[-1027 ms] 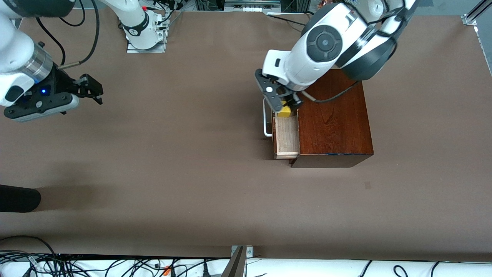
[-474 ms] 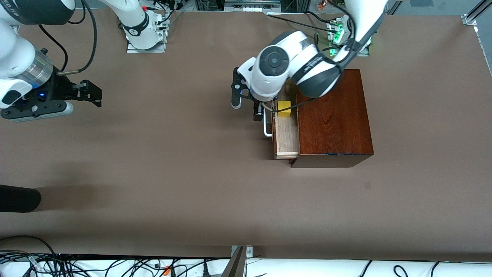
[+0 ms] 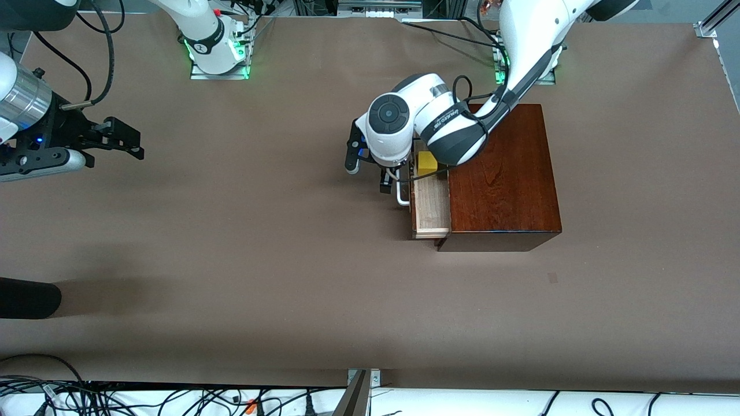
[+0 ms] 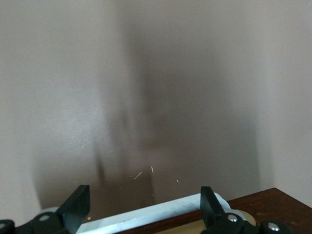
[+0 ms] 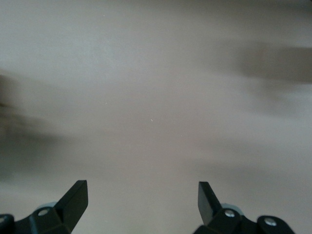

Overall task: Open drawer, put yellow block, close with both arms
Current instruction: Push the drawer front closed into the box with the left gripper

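The dark wooden box has its drawer pulled partly open toward the right arm's end of the table. The yellow block lies in the drawer, at the end farther from the front camera. My left gripper is open and empty, low in front of the drawer, beside its white handle. In the left wrist view the handle runs across between the open fingers of my left gripper. My right gripper is open and empty over bare table at the right arm's end; the right wrist view shows it over bare table only.
A black object juts in at the right arm's end of the table. Cables lie along the table edge nearest the front camera. The arms' base plates stand along the edge farthest from it.
My left gripper moved off the drawer and down in front of the handle. My right gripper drifted slightly toward its own end.
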You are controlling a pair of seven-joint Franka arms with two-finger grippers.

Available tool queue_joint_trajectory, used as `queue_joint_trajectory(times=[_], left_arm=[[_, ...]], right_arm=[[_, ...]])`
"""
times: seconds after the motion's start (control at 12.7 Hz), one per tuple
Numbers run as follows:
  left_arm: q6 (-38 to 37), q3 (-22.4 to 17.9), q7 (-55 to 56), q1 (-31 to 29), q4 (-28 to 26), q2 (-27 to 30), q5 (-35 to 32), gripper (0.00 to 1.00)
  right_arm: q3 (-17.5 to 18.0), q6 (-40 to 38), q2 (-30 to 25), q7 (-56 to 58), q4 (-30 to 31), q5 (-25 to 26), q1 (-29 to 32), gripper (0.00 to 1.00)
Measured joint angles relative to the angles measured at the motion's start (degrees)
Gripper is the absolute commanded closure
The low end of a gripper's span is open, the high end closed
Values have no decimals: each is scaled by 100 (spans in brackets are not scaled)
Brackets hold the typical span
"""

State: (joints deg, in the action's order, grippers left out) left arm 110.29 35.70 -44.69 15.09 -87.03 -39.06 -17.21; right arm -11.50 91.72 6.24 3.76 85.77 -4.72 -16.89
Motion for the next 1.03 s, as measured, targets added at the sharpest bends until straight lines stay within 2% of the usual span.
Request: queue_joint_trajectory(times=[0.55,1.03], left_arm=[[-131,-11,-45,-33,-62,-6,-116,0],[-188,132,-532,-283,-48,-24,17,0]], right_arm=[[-40,-4,5,9,-1,101,-29,0],[-8,-11,9,10,0,239,-60,0]])
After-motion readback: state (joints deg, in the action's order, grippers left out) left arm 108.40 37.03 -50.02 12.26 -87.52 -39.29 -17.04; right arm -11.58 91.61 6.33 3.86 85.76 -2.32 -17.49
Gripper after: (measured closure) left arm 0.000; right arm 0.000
